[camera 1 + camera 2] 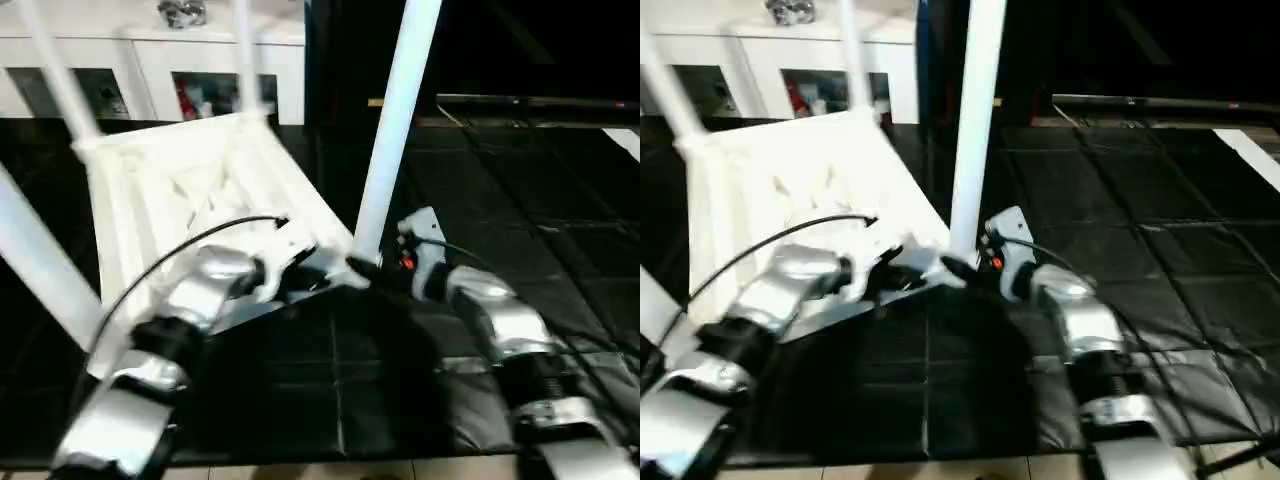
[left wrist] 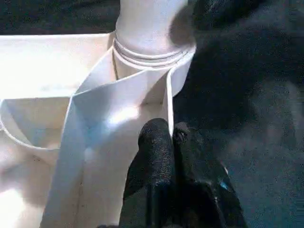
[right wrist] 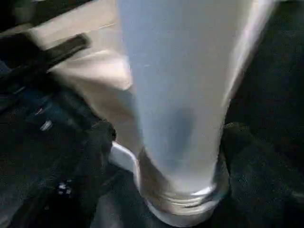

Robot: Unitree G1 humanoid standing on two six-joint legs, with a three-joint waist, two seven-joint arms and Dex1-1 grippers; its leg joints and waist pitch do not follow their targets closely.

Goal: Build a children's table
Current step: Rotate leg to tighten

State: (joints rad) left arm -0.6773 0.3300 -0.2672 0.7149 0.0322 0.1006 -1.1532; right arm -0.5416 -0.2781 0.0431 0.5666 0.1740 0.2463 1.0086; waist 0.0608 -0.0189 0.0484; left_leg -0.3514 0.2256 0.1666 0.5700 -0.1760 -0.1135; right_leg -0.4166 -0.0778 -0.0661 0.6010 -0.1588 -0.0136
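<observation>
The children's table (image 1: 190,180) lies upside down on the black floor mats (image 1: 520,200), with its ribbed underside facing up. Legs stand in its corner sockets; the nearest leg (image 1: 395,120) rises from the near corner, between the two arms, and leans a little. Other legs (image 1: 60,75) stand at the far corners, and one more passes the left edge of the head view.

The left claw (image 2: 171,137) is closed, its two black fingers pressed together around a thin white rib of the underside, just beside the socket (image 2: 147,52) where the nearest leg goes in (the rib sits between the fingertips, so it seems pinched).

The right claw (image 1: 375,265) is at the foot of this same leg, on the side away from the left claw. In the right wrist view its fingers (image 3: 97,137) stand on both sides of the leg and apart from it, so this claw is open and grips nothing. The leg's ringed lower end sits in the socket between them.

Behind the table stands a white cabinet (image 1: 150,60) with glass doors, and a black cable (image 1: 190,245) runs over the left forearm.
</observation>
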